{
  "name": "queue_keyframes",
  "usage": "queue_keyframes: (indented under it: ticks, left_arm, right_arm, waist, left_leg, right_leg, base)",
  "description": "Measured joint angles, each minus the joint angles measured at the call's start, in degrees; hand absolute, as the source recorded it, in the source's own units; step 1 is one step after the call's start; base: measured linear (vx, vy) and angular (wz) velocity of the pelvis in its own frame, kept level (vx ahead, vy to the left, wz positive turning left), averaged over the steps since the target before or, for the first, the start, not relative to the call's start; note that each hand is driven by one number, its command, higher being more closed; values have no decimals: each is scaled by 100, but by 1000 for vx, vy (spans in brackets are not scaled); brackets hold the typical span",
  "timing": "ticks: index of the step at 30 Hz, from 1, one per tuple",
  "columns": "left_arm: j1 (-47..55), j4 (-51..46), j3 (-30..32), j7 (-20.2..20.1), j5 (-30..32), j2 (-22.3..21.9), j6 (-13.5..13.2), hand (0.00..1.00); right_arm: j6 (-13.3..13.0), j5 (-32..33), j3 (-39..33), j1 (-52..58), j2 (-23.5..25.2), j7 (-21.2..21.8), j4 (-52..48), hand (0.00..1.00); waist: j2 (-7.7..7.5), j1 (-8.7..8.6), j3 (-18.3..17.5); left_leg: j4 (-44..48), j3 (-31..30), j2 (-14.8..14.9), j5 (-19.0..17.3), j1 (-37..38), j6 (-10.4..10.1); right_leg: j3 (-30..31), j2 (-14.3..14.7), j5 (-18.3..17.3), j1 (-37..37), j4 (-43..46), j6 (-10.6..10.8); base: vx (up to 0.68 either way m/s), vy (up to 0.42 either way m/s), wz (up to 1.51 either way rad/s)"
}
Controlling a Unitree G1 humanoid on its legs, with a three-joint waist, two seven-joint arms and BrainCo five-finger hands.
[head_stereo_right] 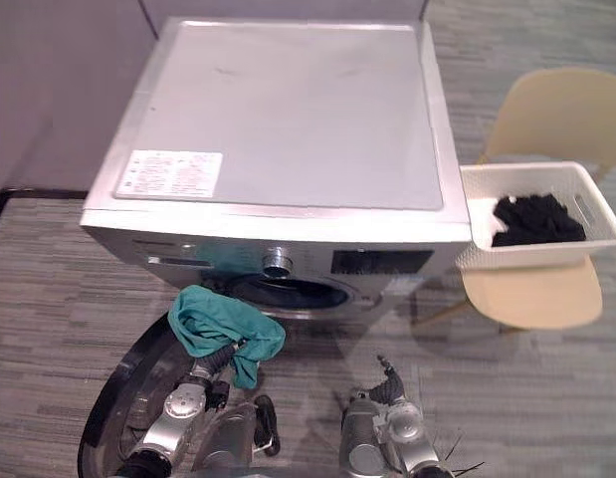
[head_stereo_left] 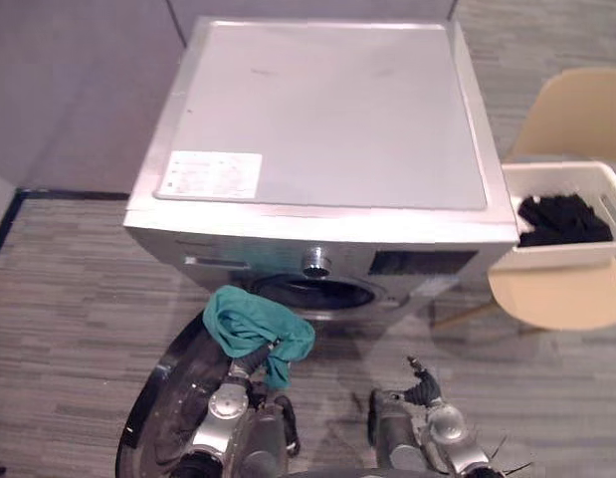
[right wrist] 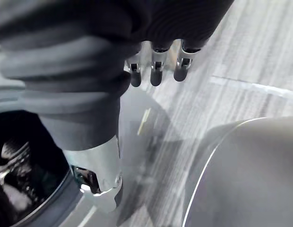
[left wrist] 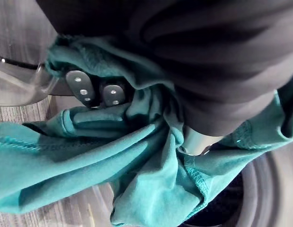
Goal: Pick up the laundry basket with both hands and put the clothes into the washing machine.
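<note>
A teal garment (head_stereo_left: pixel 250 326) hangs bunched in my left hand (head_stereo_left: pixel 246 364), just in front of the dark drum opening (head_stereo_left: pixel 322 294) of the silver washing machine (head_stereo_left: pixel 327 110). In the left wrist view my fingers (left wrist: pixel 84 87) are curled into the teal cloth (left wrist: pixel 137 156). My right hand (head_stereo_left: pixel 419 383) hovers low in front of the machine, to the right of the opening, fingers (right wrist: pixel 155 71) relaxed and holding nothing. The white laundry basket (head_stereo_left: pixel 561 257) rests on a beige chair (head_stereo_left: pixel 566 299) right of the machine, with black clothes (head_stereo_left: pixel 561 219) inside.
The machine's round door (head_stereo_left: pixel 160 398) is swung open toward the lower left, beside my left arm. A grey partition wall (head_stereo_left: pixel 69 90) stands to the machine's left. Grey striped floor (head_stereo_left: pixel 69 309) lies around the machine.
</note>
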Motion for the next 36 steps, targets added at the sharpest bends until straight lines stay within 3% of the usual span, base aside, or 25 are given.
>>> queue_keyframes:
  ticks: [2, 6, 13, 16, 20, 24, 30, 32, 33, 36]
  left_arm:
    - [-454, -5, -14, 85, -158, -10, -1, 100]
    - [-1196, -150, -26, 232, -421, -27, -3, 100]
    - [-2632, -1024, 43, 661, -647, -215, -9, 100]
    - [-3409, -1337, 150, 779, -647, -228, -10, 100]
    - [-4625, -1693, 261, 998, -651, 322, -1, 100]
    - [-5777, -1629, 401, 1108, -660, 855, 83, 100]
    - [-7864, -470, 332, 1056, -452, 1468, 307, 100]
    - [-8217, -211, 316, 1007, 58, 1574, 502, 100]
    - [-8325, -51, 303, 930, 427, 1638, 609, 0]
    - [-8388, 255, 138, 724, 1450, 1767, 907, 0]
  right_arm:
    - [22, 160, -129, -220, -105, -111, -77, 0]
    - [113, 351, -152, -714, -175, -234, -457, 0]
    - [128, 560, -83, -1724, 18, -491, -1745, 0]
    - [87, 621, -88, -2083, 57, -602, -2196, 0]
    - [-32, 644, -121, -2184, 51, -622, -2944, 0]
    - [-87, 653, -295, -2181, 77, -615, -3425, 0]
    - [-223, 815, -520, -2212, 250, -508, -4066, 0]
    - [-274, 856, -559, -2207, 262, -383, -4231, 0]
    - [-275, 868, -559, -2206, 261, -304, -4305, 0]
    - [-298, 868, -561, -2136, 219, -157, -4451, 0]
  waist:
    - [-50, -35, 346]
    - [-42, -143, 761]
    - [-34, -95, 1105]
    - [-33, -62, 1265]
    - [-40, -19, 1358]
    - [-118, -44, 1402]
    - [-230, -193, 1445]
    - [-236, -236, 1445]
    - [-243, -265, 1449]
    - [-253, -266, 1456]
  left_leg:
    - [721, 121, 65, -299, -478, 93]
    - [1850, 263, 338, -751, -1530, 172]
    - [3684, 172, 1041, -1191, -3693, 268]
    - [4422, -26, 1210, -1326, -4561, 320]
    - [5279, -382, 1379, -1436, -5724, 326]
    - [5585, -577, 1440, -1433, -6260, 322]
    - [5759, -768, 1442, -1416, -6899, 304]
    - [5788, -803, 1435, -1417, -7069, 298]
    - [5807, -809, 1435, -1417, -7124, 298]
    - [5813, -781, 1435, -1418, -7189, 297]
  right_leg:
    - [31, -101, -273, -576, 650, 83]
    - [150, -168, -463, -1780, 1679, 44]
    - [103, -170, -623, -4065, 3298, -138]
    - [113, -165, -772, -4924, 4056, -197]
    - [65, -159, -1043, -6020, 4993, -311]
    - [-29, -176, -1135, -6481, 5356, -415]
    - [-143, -196, -1157, -6980, 5517, -454]
    - [-165, -199, -1159, -7106, 5520, -449]
    - [-177, -211, -1160, -7154, 5534, -448]
    - [-194, -260, -1164, -7215, 5556, -440]
  base:
    - [-258, 38, -34]
    - [-258, 25, -29]
    - [-142, -19, -27]
    - [-75, -82, -3]
    - [-33, -124, 2]
    - [-2, -93, 7]
    - [20, -34, 1]
    - [65, -7, -5]
    - [67, -5, 0]
    - [53, -10, 3]
